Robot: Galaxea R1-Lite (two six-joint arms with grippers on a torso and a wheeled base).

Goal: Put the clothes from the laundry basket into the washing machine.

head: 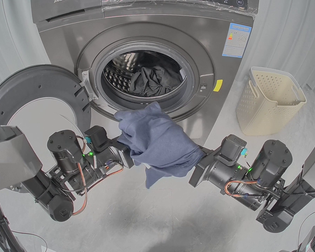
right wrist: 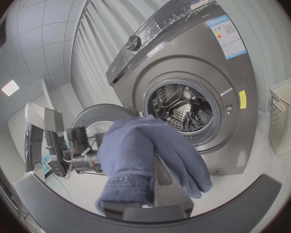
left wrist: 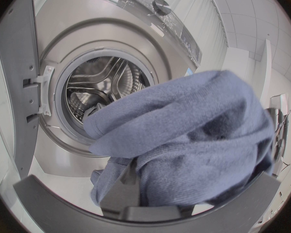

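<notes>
Pale grey pleated curtains (head: 290,25) line the rm's back & sides. Smooth lt-grey floor (head: 157,221) below, white tiled ceiling (right wrist: 38,26) overhead w/ one square light panel (right wrist: 10,88) lit.

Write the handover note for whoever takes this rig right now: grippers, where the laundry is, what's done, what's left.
Left gripper and right gripper: both shut on the blue garment, held between them in front of the washing machine, not yet inside.
Door: swung open on the robot's left.
Done: a dark garment lies in the drum.
Left: feed the blue garment into the drum and let go, then check the laundry basket, on the floor to the machine's right, for more.
</notes>
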